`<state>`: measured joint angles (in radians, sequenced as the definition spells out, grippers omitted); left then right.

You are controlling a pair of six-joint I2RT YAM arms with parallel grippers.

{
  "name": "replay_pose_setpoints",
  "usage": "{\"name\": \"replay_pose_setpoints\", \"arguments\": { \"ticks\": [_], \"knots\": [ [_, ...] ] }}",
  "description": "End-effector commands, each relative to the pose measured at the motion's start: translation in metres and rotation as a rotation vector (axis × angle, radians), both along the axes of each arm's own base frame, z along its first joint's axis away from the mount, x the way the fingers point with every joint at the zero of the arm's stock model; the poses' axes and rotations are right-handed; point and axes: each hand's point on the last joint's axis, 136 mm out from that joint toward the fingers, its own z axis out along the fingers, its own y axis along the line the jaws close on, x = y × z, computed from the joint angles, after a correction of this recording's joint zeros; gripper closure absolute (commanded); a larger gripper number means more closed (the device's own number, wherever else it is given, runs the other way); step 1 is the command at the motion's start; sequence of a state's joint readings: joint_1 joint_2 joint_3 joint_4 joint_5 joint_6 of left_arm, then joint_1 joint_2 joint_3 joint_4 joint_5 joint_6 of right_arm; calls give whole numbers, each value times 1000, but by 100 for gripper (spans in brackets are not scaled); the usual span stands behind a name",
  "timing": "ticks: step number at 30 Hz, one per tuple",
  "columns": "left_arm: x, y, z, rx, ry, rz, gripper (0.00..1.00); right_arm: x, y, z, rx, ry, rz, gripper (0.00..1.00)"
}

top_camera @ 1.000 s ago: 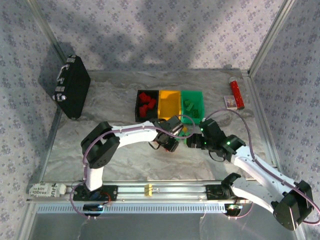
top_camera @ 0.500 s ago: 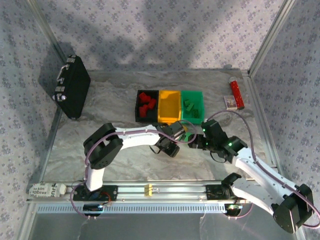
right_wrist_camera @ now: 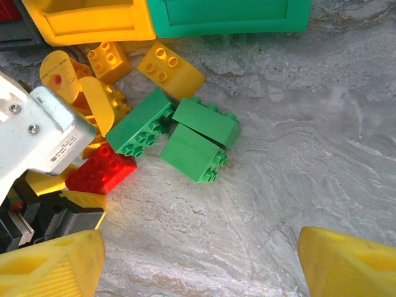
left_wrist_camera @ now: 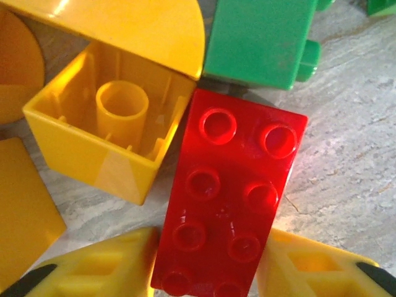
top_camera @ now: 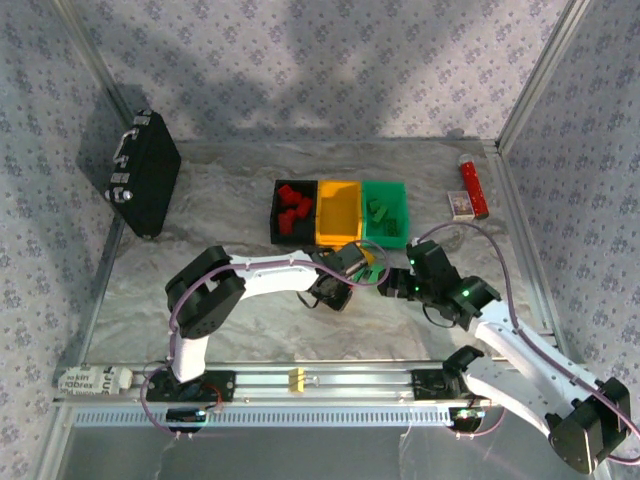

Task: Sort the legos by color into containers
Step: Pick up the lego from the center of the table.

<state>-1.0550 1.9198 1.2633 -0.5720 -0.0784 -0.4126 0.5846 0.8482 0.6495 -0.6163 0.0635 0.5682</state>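
On the marbled tabletop [right_wrist_camera: 278,185] just in front of the bins, a red eight-stud plastic brick [left_wrist_camera: 229,198] lies studs-up with the left gripper [left_wrist_camera: 207,272] closing on its long sides. A hollow yellow brick [left_wrist_camera: 105,133] touches one edge and a green brick [left_wrist_camera: 263,40] sits at its far end. Loose green bricks [right_wrist_camera: 185,133] and yellow bricks [right_wrist_camera: 167,68] crowd beside it, before the yellow plastic bin [top_camera: 338,215] and green bin [top_camera: 395,232]; the black bin [top_camera: 273,225] holds red bricks [top_camera: 293,208]. Compared with a second ago, the left wrist has dropped closer to the pile, while the right gripper [right_wrist_camera: 198,266], jaws wide apart, has pulled slightly back from the green bin. From overhead, both wrists cover most of the pile. The left gripper's white body masks part of it in the right wrist view, and the frame cuts off the red brick's near end.
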Motion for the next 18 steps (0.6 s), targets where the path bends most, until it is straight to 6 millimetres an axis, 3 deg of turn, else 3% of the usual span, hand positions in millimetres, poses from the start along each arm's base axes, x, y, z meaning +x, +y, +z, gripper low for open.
{"name": "replay_pose_setpoints", "arguments": {
  "ticks": [1, 9, 15, 18],
  "knots": [
    [-2, -3, 1, 18, 8, -10, 62, -7, -7, -7, -15, 29, -6, 17],
    [4, 8, 29, 20, -60, 0, 69, -7, -6, -10, -5, 30, -10, 17],
    [20, 14, 68, -38, -126, 14, 70, -5, -6, -8, -2, 26, -7, 17],
    [35, 29, 90, -55, -152, 49, 70, -4, -6, -7, -1, 26, -8, 17]
  ]
}}
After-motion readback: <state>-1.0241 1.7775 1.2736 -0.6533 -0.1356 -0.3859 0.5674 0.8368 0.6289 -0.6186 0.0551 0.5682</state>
